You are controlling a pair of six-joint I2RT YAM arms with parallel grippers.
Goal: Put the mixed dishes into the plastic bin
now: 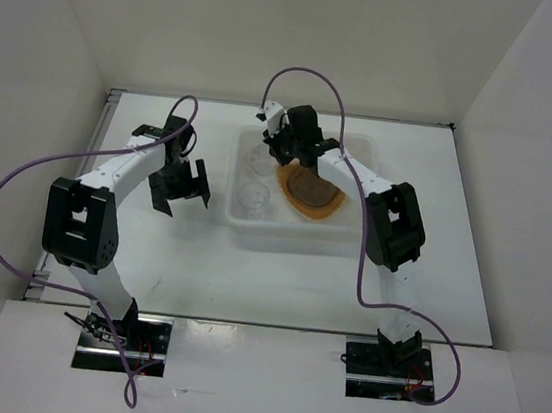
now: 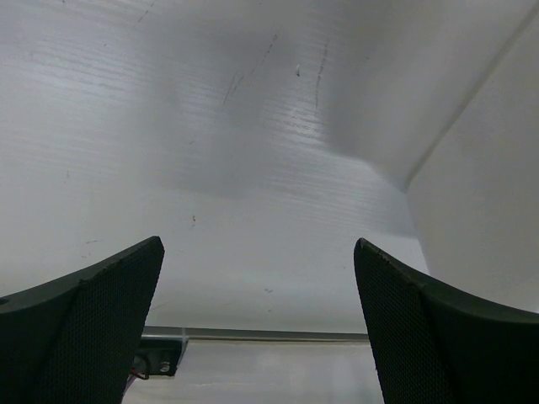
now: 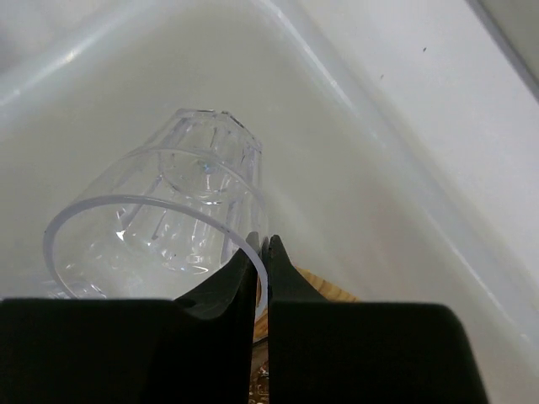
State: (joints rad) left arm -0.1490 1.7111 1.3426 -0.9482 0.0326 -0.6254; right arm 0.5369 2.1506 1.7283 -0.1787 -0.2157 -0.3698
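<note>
Right end effector (image 3: pixel 262 248) is closed to a sliver, pinching the rim wall of a clear glass cup (image 3: pixel 168 227). The cup is tilted, inside the plastic bin (image 3: pixel 354 168) near its far-left corner.

Bin contents, overhead view: second cup (image 1: pixel 250 197), orange plate (image 1: pixel 329 205), and a grey-brown saucer (image 1: pixel 309 184) on the plate. A stacked second saucer cannot be confirmed.

Left end effector (image 2: pixel 259 244) is spread wide and empty over the worktop (image 1: pixel 198 268), left of the bin.

Assessment: final deposit in progress. Next move calls for lowering, opening the jaws, and lifting clear of the wall.
</note>
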